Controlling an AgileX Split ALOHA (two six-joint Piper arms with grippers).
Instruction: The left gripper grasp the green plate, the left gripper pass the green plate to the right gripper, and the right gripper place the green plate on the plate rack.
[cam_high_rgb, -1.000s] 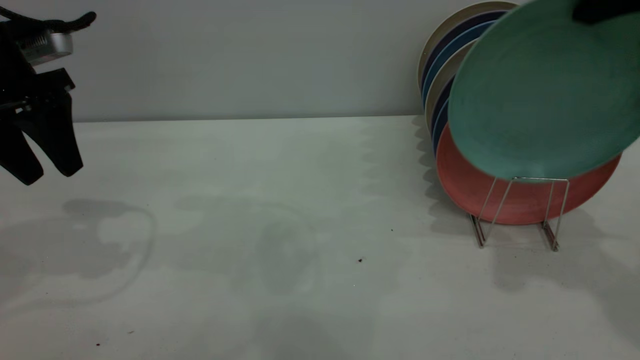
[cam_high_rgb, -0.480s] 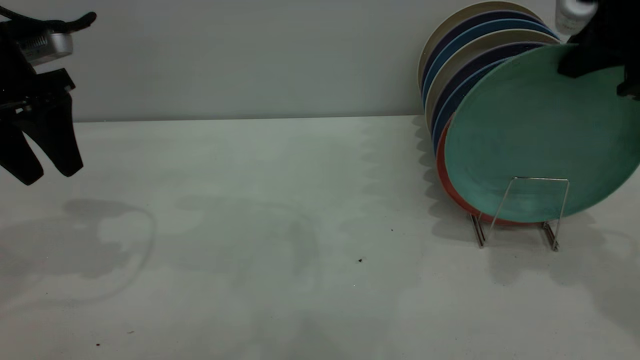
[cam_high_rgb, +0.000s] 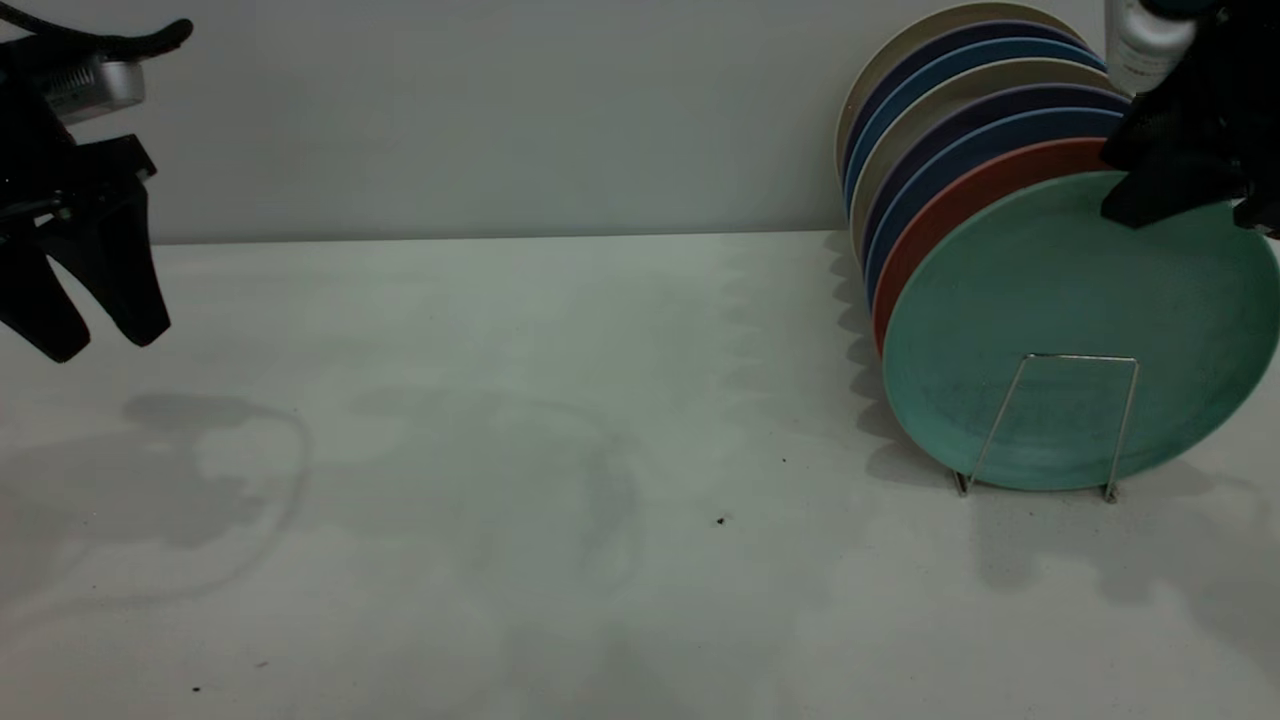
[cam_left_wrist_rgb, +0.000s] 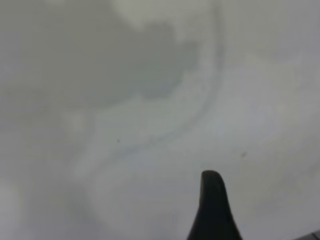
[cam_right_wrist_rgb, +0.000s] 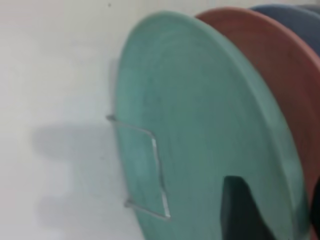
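The green plate (cam_high_rgb: 1070, 300) stands upright in the front slot of the plate rack (cam_high_rgb: 1075, 357), behind the rack's front wire loop, with its lower edge down at the table. My right gripper (cam_high_rgb: 1180, 190) is at the plate's upper right rim and opening to let go of it. In the right wrist view one finger (cam_right_wrist_rgb: 237, 205) lies on the face of the green plate (cam_right_wrist_rgb: 200, 125), and the wire loop (cam_right_wrist_rgb: 155, 150) crosses that face. My left gripper (cam_high_rgb: 100, 340) hangs open and empty at the far left above the table; one of its fingers (cam_left_wrist_rgb: 212, 205) shows in the left wrist view.
A salmon-pink plate (cam_high_rgb: 980, 190) stands directly behind the green one, then several blue and cream plates (cam_high_rgb: 950, 120) fill the rack back to the wall. The white table (cam_high_rgb: 560, 480) spreads between the two arms, with small dark specks (cam_high_rgb: 720, 521).
My right gripper has lowered the green plate from above the rack down into the front slot, in front of the pink plate. The left gripper has stayed in place.
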